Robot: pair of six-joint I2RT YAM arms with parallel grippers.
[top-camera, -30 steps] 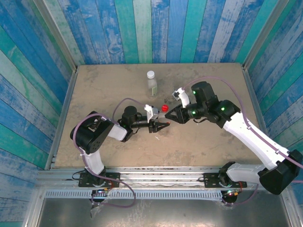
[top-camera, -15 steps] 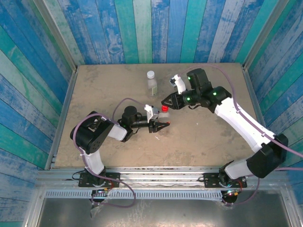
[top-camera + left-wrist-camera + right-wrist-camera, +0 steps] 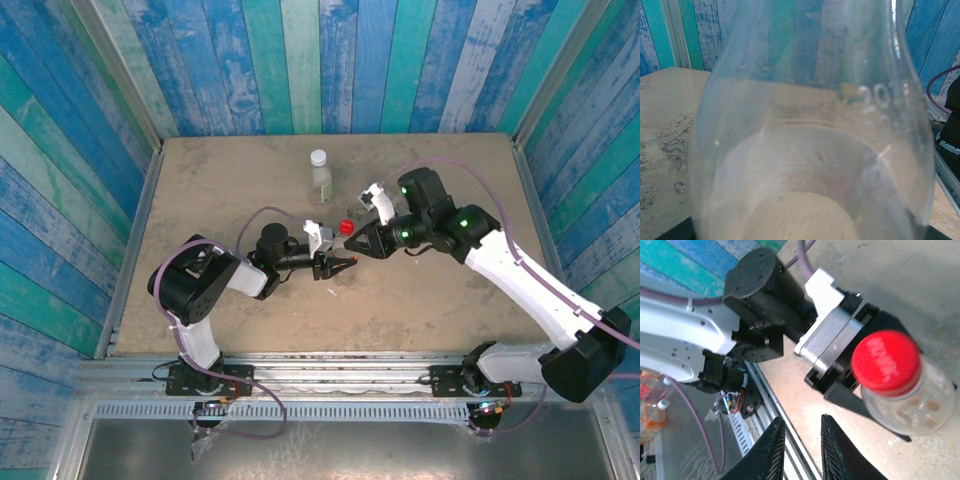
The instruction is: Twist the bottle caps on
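A small clear bottle (image 3: 907, 407) carrying a red cap (image 3: 346, 228) is held near the table's middle, and my left gripper (image 3: 338, 263) is shut on its body. The left wrist view looks through that bottle's clear wall (image 3: 810, 125) at very close range. In the right wrist view the red cap (image 3: 885, 361) sits on the neck, with the left gripper's black fingers (image 3: 850, 390) clamped beside it. My right gripper (image 3: 358, 243) hovers just right of the cap; its jaws (image 3: 801, 418) stand slightly open with nothing between them. A second bottle (image 3: 320, 180) with a white cap (image 3: 319, 157) stands upright farther back.
A tiny white scrap (image 3: 331, 292) lies on the table just in front of the left gripper. Blue and green plank walls (image 3: 300, 60) close in the tan table (image 3: 220, 180) on three sides. A metal rail (image 3: 330, 365) runs along the near edge.
The right gripper swung away toward the back and left, then came back beside the red cap. The left gripper and its bottle have stayed still.
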